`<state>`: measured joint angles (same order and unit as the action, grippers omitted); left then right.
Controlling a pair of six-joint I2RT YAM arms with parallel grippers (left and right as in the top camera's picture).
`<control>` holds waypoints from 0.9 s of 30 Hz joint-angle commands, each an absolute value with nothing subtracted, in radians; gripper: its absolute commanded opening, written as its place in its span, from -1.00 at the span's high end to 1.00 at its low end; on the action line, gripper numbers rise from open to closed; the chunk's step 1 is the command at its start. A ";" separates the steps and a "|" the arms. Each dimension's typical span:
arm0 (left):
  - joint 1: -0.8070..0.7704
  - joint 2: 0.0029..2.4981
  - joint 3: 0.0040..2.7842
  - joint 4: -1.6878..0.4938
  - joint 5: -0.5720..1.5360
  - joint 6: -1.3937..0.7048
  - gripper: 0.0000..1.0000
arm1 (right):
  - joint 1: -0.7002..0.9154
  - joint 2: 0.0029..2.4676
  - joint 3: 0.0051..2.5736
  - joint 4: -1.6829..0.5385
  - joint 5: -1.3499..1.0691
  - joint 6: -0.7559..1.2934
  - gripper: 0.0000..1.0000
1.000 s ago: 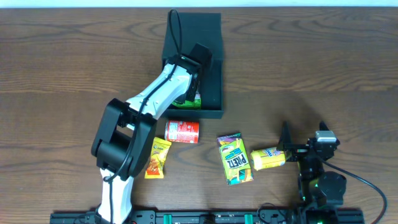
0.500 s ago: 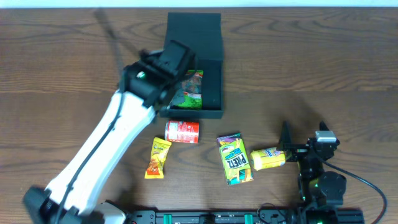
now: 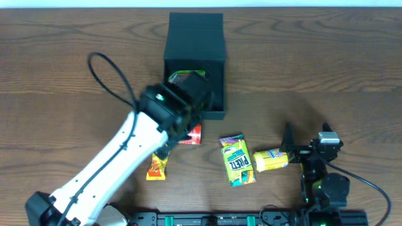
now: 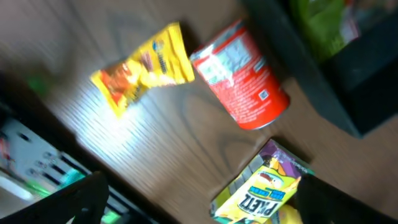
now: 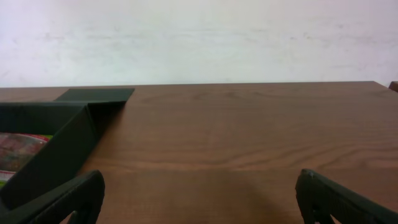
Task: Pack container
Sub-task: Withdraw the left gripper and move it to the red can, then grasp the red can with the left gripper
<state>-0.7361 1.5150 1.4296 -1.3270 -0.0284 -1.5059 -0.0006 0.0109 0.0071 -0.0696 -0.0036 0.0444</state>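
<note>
The dark teal container (image 3: 217,94) sits at the table's far middle, its flap lid (image 3: 196,34) lying open behind it. A green snack packet (image 3: 186,79) lies inside. My left gripper (image 3: 185,119) hovers over the container's front wall and a red can (image 3: 195,134); in the left wrist view the gripper (image 4: 202,208) is open and empty, with the red can (image 4: 245,78) beyond it. My right gripper (image 3: 307,139) rests at the front right; the right wrist view shows that gripper (image 5: 199,199) open and empty, with the container (image 5: 56,143) at its left.
On the table in front of the container lie an orange-yellow packet (image 3: 157,166), a yellow-green Pretz packet (image 3: 237,160) and a yellow can (image 3: 271,159). In the left wrist view the orange packet (image 4: 143,65) and the Pretz packet (image 4: 261,196) flank the red can.
My left gripper has opened and come out of the container toward the front, over the red can. The green packet now lies in the container. The right arm has not moved.
</note>
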 commanded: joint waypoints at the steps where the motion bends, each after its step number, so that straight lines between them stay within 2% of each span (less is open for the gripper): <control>1: -0.777 1.518 1.345 -1.236 -0.005 -1.691 -0.95 | 0.008 0.005 0.006 -0.074 -0.007 0.051 -0.98; 6: -0.786 1.518 1.193 -1.043 0.072 -1.783 -0.99 | 0.008 0.005 0.006 -0.074 -0.007 0.051 -0.99; 15: -0.786 1.519 1.130 -0.998 -0.006 -1.954 -1.00 | 0.008 0.005 0.006 -0.075 -0.007 0.051 -0.99; 27: -0.783 1.520 1.076 -0.894 -0.037 -1.975 -1.00 | 0.008 0.005 0.006 -0.074 -0.007 0.051 -0.99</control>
<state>-0.7864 1.5166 1.1061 -0.9096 -0.0067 -1.9438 -0.0006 0.0109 0.0071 -0.0692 -0.0036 0.0441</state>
